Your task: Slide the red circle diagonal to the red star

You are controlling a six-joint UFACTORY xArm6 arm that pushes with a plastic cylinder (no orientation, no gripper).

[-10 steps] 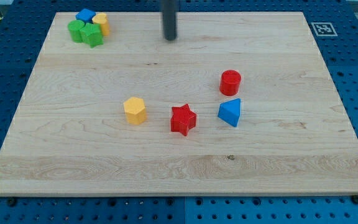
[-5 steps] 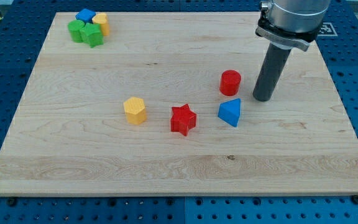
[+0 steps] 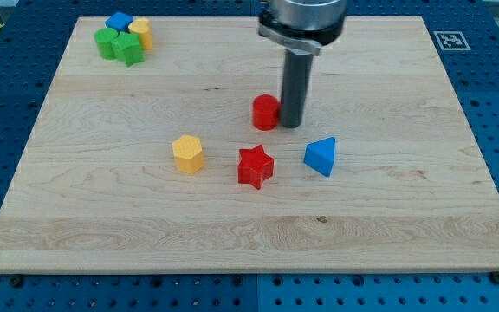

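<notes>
The red circle (image 3: 265, 112) stands near the board's middle, just above the red star (image 3: 255, 166) and slightly to its right. My tip (image 3: 291, 124) rests on the board touching the red circle's right side. The rod rises from there to the view's top. The red star lies below and left of my tip.
A blue triangular block (image 3: 320, 156) lies right of the red star. A yellow hexagonal block (image 3: 188, 153) lies left of it. A cluster of green (image 3: 118, 44), blue (image 3: 119, 21) and yellow (image 3: 140, 32) blocks sits at the wooden board's (image 3: 405, 217) top left corner.
My tip moved left from the red circle's right side and pushed the circle left, from above the blue triangle to above the red star.
</notes>
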